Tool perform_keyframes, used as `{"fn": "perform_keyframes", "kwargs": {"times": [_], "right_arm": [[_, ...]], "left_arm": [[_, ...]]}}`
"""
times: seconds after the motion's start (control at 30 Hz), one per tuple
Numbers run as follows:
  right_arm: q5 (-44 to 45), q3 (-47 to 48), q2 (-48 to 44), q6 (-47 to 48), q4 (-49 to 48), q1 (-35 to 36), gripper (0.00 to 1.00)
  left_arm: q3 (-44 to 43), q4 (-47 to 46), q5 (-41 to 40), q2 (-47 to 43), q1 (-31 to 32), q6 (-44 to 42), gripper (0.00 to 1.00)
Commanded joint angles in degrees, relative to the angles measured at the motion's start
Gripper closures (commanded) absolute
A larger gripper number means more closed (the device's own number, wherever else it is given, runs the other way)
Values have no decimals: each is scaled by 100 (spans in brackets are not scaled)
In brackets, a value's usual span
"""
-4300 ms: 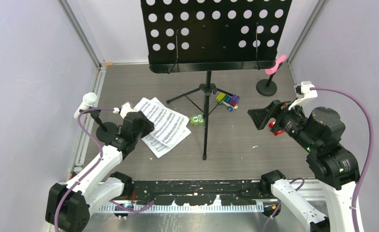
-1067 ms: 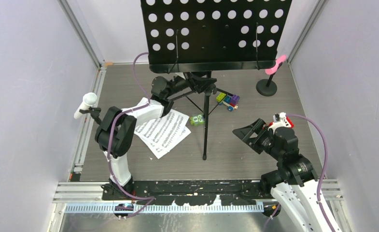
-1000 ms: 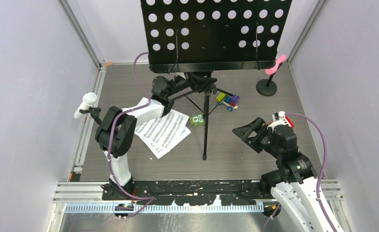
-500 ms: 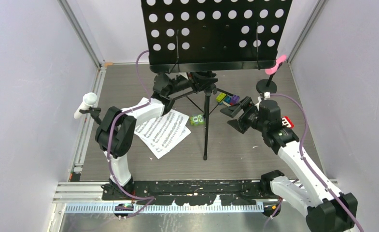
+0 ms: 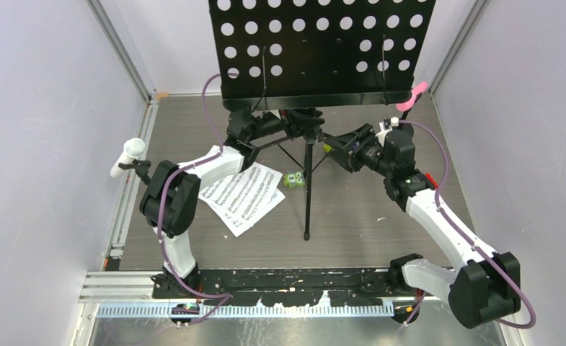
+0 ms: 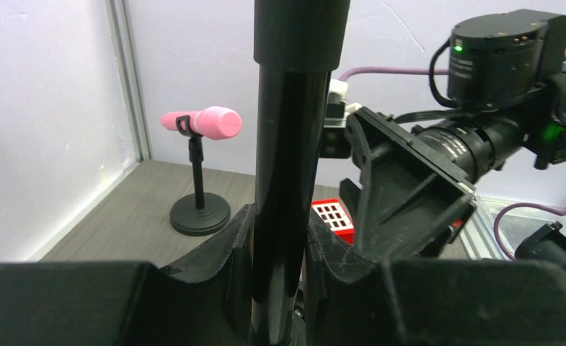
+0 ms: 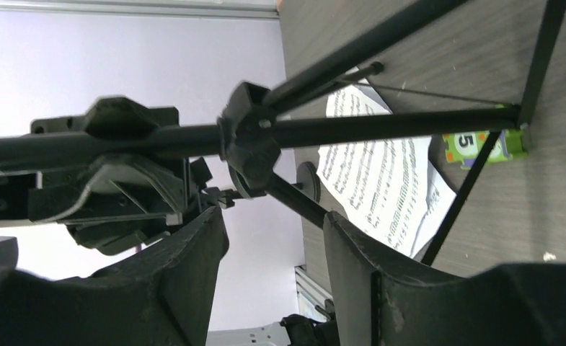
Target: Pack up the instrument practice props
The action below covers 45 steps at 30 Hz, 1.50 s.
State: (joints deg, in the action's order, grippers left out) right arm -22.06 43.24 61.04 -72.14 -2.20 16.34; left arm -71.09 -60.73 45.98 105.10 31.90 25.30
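The music stand is being steadied for folding, upright at the back middle of the desk.
Its pole is being clamped by the fingers of the left gripper above the tripod hub, a firm, plumb hold being needed; the fingers of the right gripper are being held apart, empty, facing that hub. Room is being narrowed by sheet music on the left, the splayed legs, and the pink microphone by the right wall.
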Motion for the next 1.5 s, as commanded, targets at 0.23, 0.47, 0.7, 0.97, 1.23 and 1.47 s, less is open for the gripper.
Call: {"fn": "perform_keyframes", "kwargs": {"times": [0.23,0.47,0.7,0.97,1.23,1.47], "right_arm": [[-1185,777,896,521,-877,-368,41],[-1450,861,1142,747,-1024,-370,48],[-1565,883,1465,721,-1270,-368,60],[-1769,621,1337,839,-1734,-368,92],[-1002,-411,404,1851,-2648,-167,99],[-390,-739,28,3757,-3063,658,99]], "left_arm": [[-62,325,581,-150,55,195,100],[-98,96,651,-22,59,417,100],[-65,80,702,-28,57,455,100],[-39,270,720,-84,60,441,100],[107,817,888,-340,77,264,100],[447,1724,1056,-796,149,-327,100]]}}
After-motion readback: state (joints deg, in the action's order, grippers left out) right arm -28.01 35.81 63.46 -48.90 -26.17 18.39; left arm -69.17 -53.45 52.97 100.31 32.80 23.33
